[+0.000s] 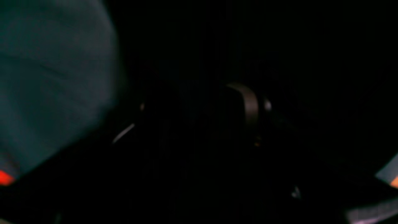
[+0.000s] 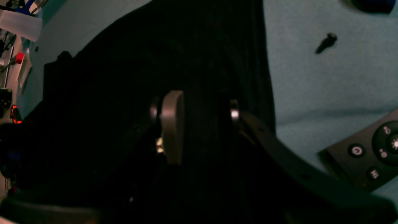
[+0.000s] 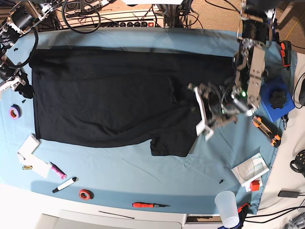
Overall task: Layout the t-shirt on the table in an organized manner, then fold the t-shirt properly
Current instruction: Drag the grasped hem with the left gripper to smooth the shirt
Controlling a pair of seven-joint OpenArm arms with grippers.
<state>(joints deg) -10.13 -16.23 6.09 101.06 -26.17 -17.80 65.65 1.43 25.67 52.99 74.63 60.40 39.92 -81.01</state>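
Overhead view of the table (image 3: 143, 191) with the t-shirt (image 3: 109, 100) spread across its far half, plain black side up, one sleeve (image 3: 169, 145) pointing toward the near edge. The left gripper (image 3: 202, 114) lies low over the shirt's hem end, toward the right edge of the table; its wrist view is almost wholly dark, but its jaws are apart, not pinching fabric. The right gripper (image 2: 202, 124) sits at the far-left corner, barely visible from above; its wrist view shows black cloth running between its two pads (image 2: 172, 124), which are partly open, not closed on the shirt's edge. Judged risks: if only one layer is caught at either end, a lift would separate the layers and wrinkle the panel; uneven pulls would skew the shirt; dragging could sweep the tape roll (image 3: 14, 112) or the blue box (image 3: 277, 99).
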